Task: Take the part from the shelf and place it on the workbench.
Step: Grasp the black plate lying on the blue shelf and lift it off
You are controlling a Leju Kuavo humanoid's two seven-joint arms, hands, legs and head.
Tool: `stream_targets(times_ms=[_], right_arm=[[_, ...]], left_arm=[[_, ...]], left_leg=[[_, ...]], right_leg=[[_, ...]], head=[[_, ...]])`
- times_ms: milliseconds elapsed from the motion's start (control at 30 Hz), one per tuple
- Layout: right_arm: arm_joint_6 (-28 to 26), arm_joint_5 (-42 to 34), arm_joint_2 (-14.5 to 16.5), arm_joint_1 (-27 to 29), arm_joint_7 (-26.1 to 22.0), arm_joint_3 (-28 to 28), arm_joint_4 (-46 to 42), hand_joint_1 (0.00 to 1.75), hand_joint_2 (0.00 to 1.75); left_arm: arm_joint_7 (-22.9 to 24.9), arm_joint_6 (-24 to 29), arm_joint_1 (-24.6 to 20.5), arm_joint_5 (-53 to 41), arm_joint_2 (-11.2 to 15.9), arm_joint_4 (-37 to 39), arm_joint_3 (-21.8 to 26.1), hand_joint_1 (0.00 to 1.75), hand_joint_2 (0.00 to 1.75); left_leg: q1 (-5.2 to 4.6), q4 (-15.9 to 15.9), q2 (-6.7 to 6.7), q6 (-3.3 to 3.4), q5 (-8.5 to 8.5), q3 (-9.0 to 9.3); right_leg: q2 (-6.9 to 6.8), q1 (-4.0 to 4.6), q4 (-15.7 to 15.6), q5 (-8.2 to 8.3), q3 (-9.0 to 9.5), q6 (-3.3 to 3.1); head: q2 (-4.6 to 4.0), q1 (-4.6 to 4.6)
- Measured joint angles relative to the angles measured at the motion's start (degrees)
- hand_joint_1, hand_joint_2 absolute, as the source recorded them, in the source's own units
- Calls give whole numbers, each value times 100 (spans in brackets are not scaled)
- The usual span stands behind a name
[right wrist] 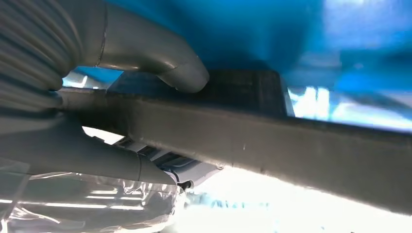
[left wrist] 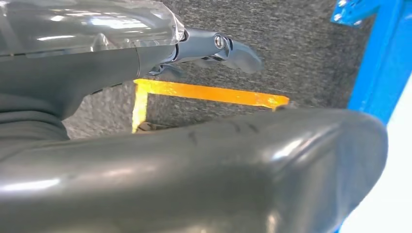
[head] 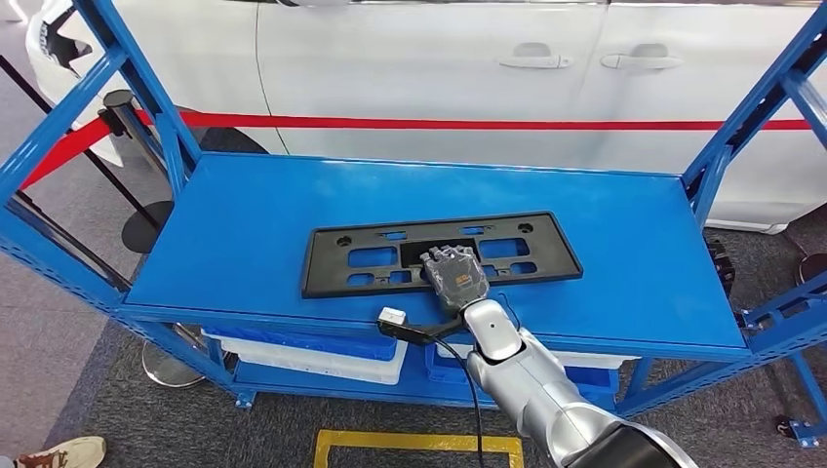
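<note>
Head view: one black part point(head: 441, 253) flat on blue shelf point(head: 244, 214), right robot hand point(head: 454, 274) clamped on its near edge; white car point(head: 439, 78) behind; left robot hand point(left wrist: 214, 47) state unclear.

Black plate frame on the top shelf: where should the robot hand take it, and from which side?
Grip the near long edge of the black frame, about mid-length, coming from the robot's side. It lies flat on the blue shelf, so only a rim gives purchase. The right robot hand is there, thumb pressing its bar.

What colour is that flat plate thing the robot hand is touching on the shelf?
Black; the part shows best in the head view.
</note>
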Motion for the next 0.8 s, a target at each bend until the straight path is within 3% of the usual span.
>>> stream_targets(times_ms=[67,100,133,167,267,333,400,467,500,567,600,633,667,700,767,800], right_arm=[[-55,-486,27,19,-504,-101,-23,161,175],[-86,-811,42,42,-857,-177,-56,161,175],[-110,-1183,55,70,-1276,-263,-118,161,175],[-107,-1615,70,103,-1749,-363,-215,161,175],[251,-3336,98,246,-3092,-609,-951,161,175],[757,-4673,27,462,-3531,-614,-1900,161,175],[1320,-5880,-130,748,-3628,-521,-2990,161,175],[1823,-6846,-342,1037,-3642,-415,-4052,161,175],[2066,-7241,-451,1167,-3645,-370,-4565,161,175],[2619,-7959,-659,1405,-3656,-302,-5534,161,175],[2995,-8318,-743,1519,-3663,-291,-5961,161,175],[3425,-8660,-807,1633,-3672,-298,-6355,161,175],[3899,-8992,-850,1739,-3681,-322,-6712,161,175],[4417,-9342,-882,1823,-3690,-355,-7033,161,175],[5294,-9970,-950,1928,-3679,-411,-7528,161,175],[5622,-10248,-992,1957,-3641,-423,-7710,161,175]], left_arm=[[17,-16,8,48,2,0,32,0,0],[26,-47,15,69,2,0,50,0,0],[22,-94,22,98,3,0,70,0,0],[2,-155,25,138,4,0,95,0,0],[-115,-318,14,252,8,0,187,0,0],[-176,-363,8,284,8,0,241,0,0],[-204,-373,24,303,7,0,287,0,0],[-226,-398,41,329,2,0,334,0,0],[-232,-420,44,339,0,0,352,0,0],[-229,-461,44,345,-1,0,382,0,0],[-216,-477,47,346,-1,0,398,0,0],[-197,-486,50,346,-4,0,415,0,0],[-175,-492,53,346,-8,0,431,0,0],[-149,-491,55,342,-18,0,444,0,0],[-94,-472,50,331,-44,0,458,0,0],[-61,-457,45,319,-57,0,461,0,0]], left_leg=[[3,769,6,-14,-384,-341],[4,1104,7,-24,-499,-496],[4,1263,7,-30,-505,-570],[5,1182,8,-32,-391,-533],[2,87,23,-11,143,-16],[-11,-287,20,39,224,162],[-20,-300,5,105,230,160],[-11,-327,4,178,265,145],[-3,-339,6,210,281,131],[-3,-338,7,242,292,103],[-4,-336,6,244,291,94],[-4,-334,5,245,286,93],[-4,-333,3,244,276,102],[-4,-333,0,239,262,119],[-12,-331,-5,213,229,158],[-19,-327,-9,192,218,168]], right_leg=[[-8,21,-4,3,-3,-36],[-6,33,-1,1,-5,-43],[0,43,5,-1,-5,-49],[9,49,16,-5,-3,-49],[47,62,97,-50,-3,-8],[58,85,143,-74,-21,42],[56,92,147,-72,-33,83],[50,71,274,-188,-95,145],[46,56,489,-340,-196,184],[37,22,1207,-734,-527,251],[35,7,1566,-873,-697,271],[32,-6,1773,-904,-802,283],[31,-15,1767,-816,-808,285],[29,-20,1533,-623,-706,278],[30,-11,754,-188,-343,240],[32,5,452,-63,-207,215]], head=[[0,-3],[0,-2],[0,-2],[0,-3],[0,-3],[0,3],[0,8],[0,12],[0,16],[0,28],[0,28],[0,29],[0,29],[0,29],[0,28],[0,29]])
